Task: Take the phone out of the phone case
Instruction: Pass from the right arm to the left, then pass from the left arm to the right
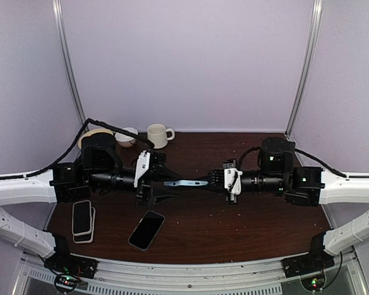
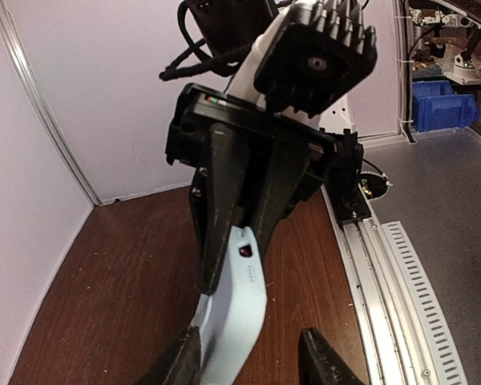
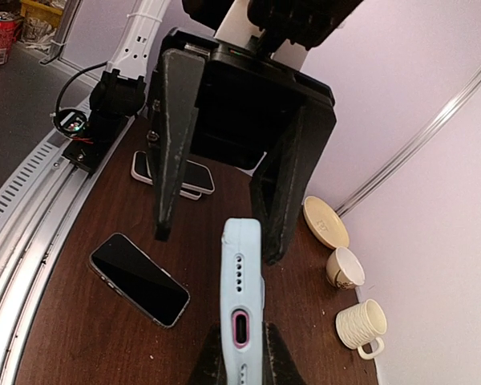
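While the right gripper (image 1: 210,180) is clamped tight on one end of the light blue, soft-looking phone case (image 1: 186,182), the case hangs in the air above the dark brown wooden table (image 1: 246,227), stretched level between the two arms near the middle of the workspace. From the right wrist the case is seen edge on, with a row of small holes and an oval port opening on its near end. Whether a handset sits inside it cannot be told. The left gripper (image 1: 167,181) faces it from the other side with its black fingers (image 3: 175,144) standing apart, one on each side of the case's far end. In the left wrist view one finger lies against the case and the other stands clear of it with a gap, so it is not gripping. A bare dark rectangular phone with a black glass screen (image 1: 146,230) lies flat and face up on the table, nearer the front edge and left of centre, well apart from the held case. Just to its left lies a small stack of two white-edged phones (image 1: 82,220), also flat. At the back of the table stand a cream ribbed ceramic mug (image 1: 158,135) and, beside it to the left, a small white cup (image 1: 126,136), with a cream round saucer (image 3: 325,222) next to that.
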